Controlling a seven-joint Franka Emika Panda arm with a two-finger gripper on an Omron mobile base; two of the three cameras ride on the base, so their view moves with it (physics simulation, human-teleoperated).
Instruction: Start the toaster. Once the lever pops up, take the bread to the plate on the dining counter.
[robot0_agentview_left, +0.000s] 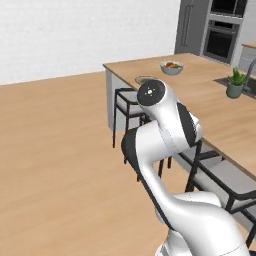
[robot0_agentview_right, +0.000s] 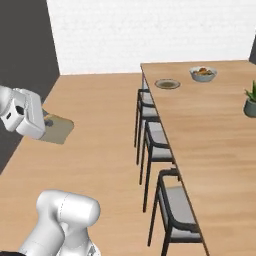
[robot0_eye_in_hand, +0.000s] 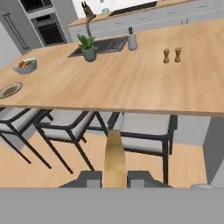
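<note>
The hand (robot0_eye_in_hand: 114, 181) is pressed together on the bread (robot0_eye_in_hand: 114, 159), pinching the thin tan slice edge-on between its two dark fingertips (robot0_eye_in_hand: 93, 180) so that the slice stands up from the bottom of the hand view. In the right base view the same slice (robot0_agentview_right: 56, 128) shows flat and tan, sticking out at about 3 o'clock from the hand (robot0_agentview_right: 46, 121), which hangs over the wood floor (robot0_agentview_right: 100, 140) well apart from the desk (robot0_agentview_right: 210, 130). The plate (robot0_agentview_right: 167, 84), round and grey, lies on the desk near its far corner, with a bowl of fruit (robot0_agentview_right: 203, 73) just beyond it toward 2 o'clock. In the hand view the plate (robot0_eye_in_hand: 9, 90) sits at about 9 o'clock near the desk's front edge, the bowl (robot0_eye_in_hand: 25, 65) behind it, a potted plant (robot0_eye_in_hand: 88, 48) farther along, and two small brown shakers (robot0_eye_in_hand: 172, 55) toward 1 o'clock. Dark-framed stools (robot0_eye_in_hand: 65, 127) with grey seats stand tucked under the desk's edge, ahead of the bread.
</note>
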